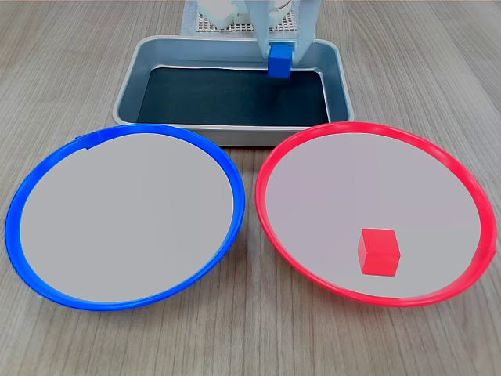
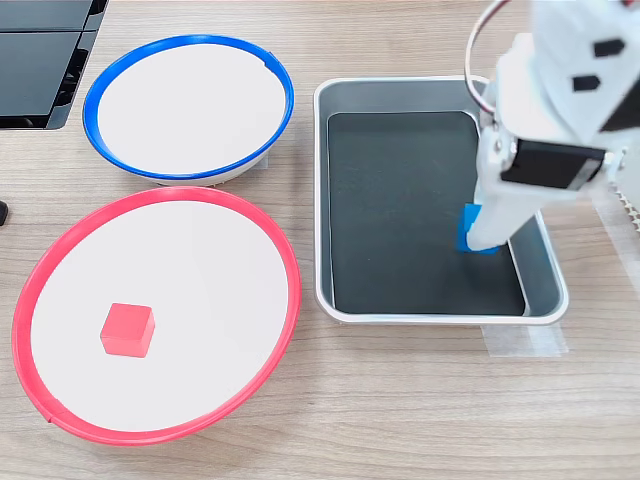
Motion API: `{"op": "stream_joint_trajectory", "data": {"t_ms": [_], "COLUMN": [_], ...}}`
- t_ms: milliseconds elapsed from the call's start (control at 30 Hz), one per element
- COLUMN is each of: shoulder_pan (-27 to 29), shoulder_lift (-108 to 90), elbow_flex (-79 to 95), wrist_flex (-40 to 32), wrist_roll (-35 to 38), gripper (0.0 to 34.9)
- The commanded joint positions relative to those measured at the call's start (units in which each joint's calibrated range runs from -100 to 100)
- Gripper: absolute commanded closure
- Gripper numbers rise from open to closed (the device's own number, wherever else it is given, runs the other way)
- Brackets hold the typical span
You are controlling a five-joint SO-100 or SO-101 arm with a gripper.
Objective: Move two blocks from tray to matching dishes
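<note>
My gripper (image 1: 279,56) is shut on the blue block (image 1: 279,64), holding it just above the grey tray (image 1: 129,94), near the tray's far wall in the first exterior view. In the second exterior view the white arm covers most of the blue block (image 2: 467,232), and the gripper (image 2: 480,238) hangs over the right side of the tray (image 2: 322,200). The red block (image 1: 379,251) lies in the red-rimmed dish (image 1: 266,204), also seen as red block (image 2: 127,330) in red dish (image 2: 288,290). The blue-rimmed dish (image 1: 16,211) (image 2: 92,100) holds nothing.
The two dishes lie side by side on a wooden table in front of the tray. Dark flat objects (image 2: 40,60) sit at the second exterior view's top left. A strip of tape (image 2: 525,340) lies beside the tray. The arm's base (image 1: 235,19) stands behind the tray.
</note>
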State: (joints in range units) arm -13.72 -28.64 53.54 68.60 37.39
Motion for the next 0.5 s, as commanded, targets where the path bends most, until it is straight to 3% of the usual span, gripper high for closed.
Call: {"op": "stream_joint_trajectory", "data": {"t_ms": [0, 200, 467], "shoulder_pan": [4.45, 16.02, 23.18], "shoulder_lift": [3.95, 19.39, 38.41], "elbow_flex": [-20.63, -45.39, -44.39], "wrist_flex": [4.41, -4.67, -25.96], "wrist_roll": [-5.03, -16.36, -14.11], "gripper": [34.8, 34.8, 34.7]}}
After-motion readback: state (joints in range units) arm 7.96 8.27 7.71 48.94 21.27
